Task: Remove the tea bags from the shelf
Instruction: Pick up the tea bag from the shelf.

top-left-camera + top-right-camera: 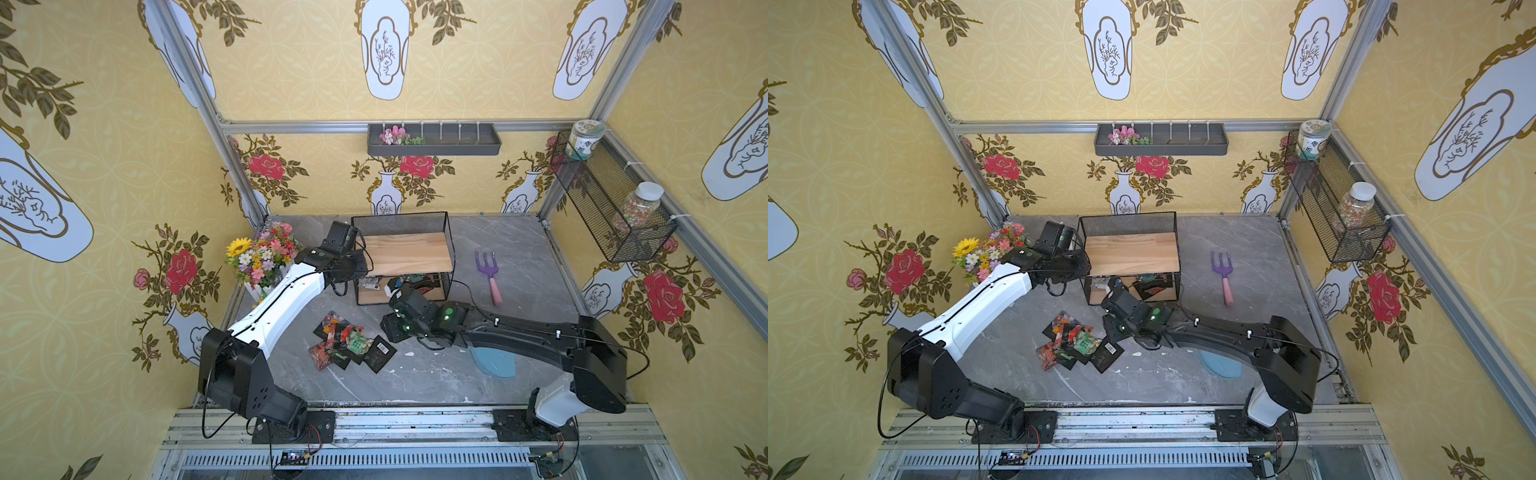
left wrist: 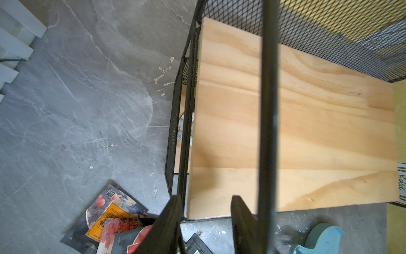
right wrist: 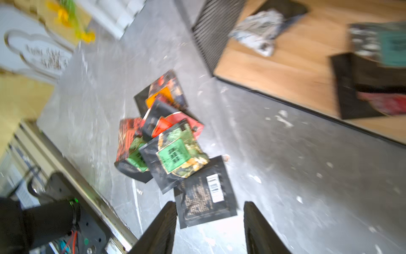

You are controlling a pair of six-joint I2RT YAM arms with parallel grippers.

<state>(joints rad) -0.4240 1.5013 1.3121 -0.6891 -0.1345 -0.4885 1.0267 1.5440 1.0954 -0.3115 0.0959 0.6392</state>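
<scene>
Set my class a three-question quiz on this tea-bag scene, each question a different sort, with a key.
1. True or false: the piled tea bags lie behind the shelf.
2. The right gripper is: A shut on a sachet; B open by the barcode sachet; C inside the shelf.
3. Fill in: the shelved sachets lie on its ____ board.
Key: 1 false; 2 B; 3 lower.
</scene>
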